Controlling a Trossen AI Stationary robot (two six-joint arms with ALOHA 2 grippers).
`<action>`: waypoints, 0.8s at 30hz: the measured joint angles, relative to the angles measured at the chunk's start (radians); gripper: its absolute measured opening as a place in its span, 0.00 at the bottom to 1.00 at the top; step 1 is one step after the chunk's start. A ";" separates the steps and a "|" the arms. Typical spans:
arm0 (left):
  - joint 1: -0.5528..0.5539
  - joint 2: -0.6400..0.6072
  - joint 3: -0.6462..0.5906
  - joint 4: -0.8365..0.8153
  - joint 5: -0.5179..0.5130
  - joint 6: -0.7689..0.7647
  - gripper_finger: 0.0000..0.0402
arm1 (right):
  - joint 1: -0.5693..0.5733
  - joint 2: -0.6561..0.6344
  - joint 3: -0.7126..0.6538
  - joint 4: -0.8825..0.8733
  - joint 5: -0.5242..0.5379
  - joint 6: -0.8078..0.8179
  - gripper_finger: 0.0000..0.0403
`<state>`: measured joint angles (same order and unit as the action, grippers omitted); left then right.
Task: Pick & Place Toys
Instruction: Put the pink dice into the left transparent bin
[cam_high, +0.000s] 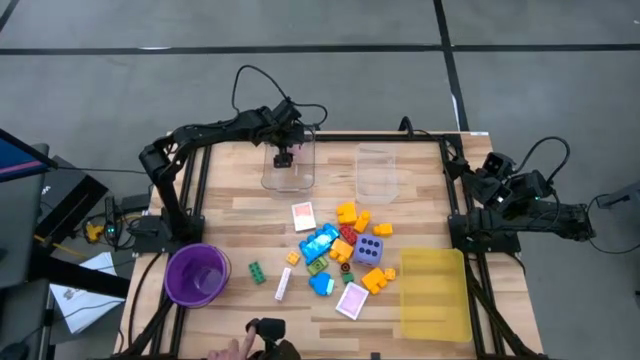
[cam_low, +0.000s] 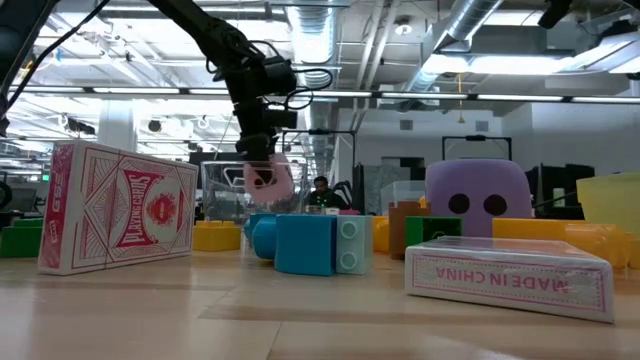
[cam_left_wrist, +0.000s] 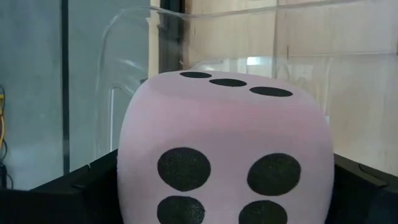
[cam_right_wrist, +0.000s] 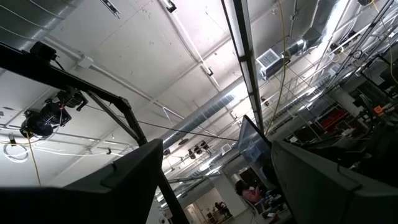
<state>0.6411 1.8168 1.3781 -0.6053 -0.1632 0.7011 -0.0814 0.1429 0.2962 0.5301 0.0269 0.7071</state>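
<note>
A pink die with black dots (cam_left_wrist: 227, 149) is in my left gripper (cam_high: 285, 155), which is shut on it over the left clear box (cam_high: 288, 178) at the table's far side. In the low view the die (cam_low: 268, 178) hangs at the level of the box's top. The other toys (cam_high: 340, 250) lie in a heap mid-table: coloured blocks, a purple die (cam_high: 370, 250) and two flat cards (cam_high: 303, 216). My right gripper (cam_right_wrist: 214, 180) waits open at the table's right edge (cam_high: 490, 170), tipped up toward the ceiling. My left gripper pinches the pink die between its two fingers (cam_left_wrist: 74, 193), one on each of two opposite side faces (cam_left_wrist: 134, 186). The fingers slant down at it from the table's left. The die is lifted clear, with a three-dot face up.
A second clear box (cam_high: 376, 172) stands right of the first. A yellow tray (cam_high: 435, 293) lies near right and a purple cup (cam_high: 196, 274) near left. A green block (cam_high: 257, 271) lies apart from the heap. A person's hand (cam_high: 230, 350) shows at the near edge.
</note>
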 joint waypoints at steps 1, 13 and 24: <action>0.000 0.000 0.000 0.007 -0.007 0.000 0.93 | 0.000 0.000 0.000 0.000 0.000 0.000 0.73; 0.000 0.000 0.000 0.023 -0.084 -0.001 0.99 | 0.000 0.000 0.000 0.000 0.000 0.000 0.73; -0.002 -0.001 0.000 0.023 -0.110 0.001 1.00 | 0.000 0.000 0.000 0.000 0.000 0.000 0.73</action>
<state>0.6393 1.8156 1.3781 -0.5827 -0.2736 0.7017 -0.0811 0.1429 0.2962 0.5301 0.0270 0.7071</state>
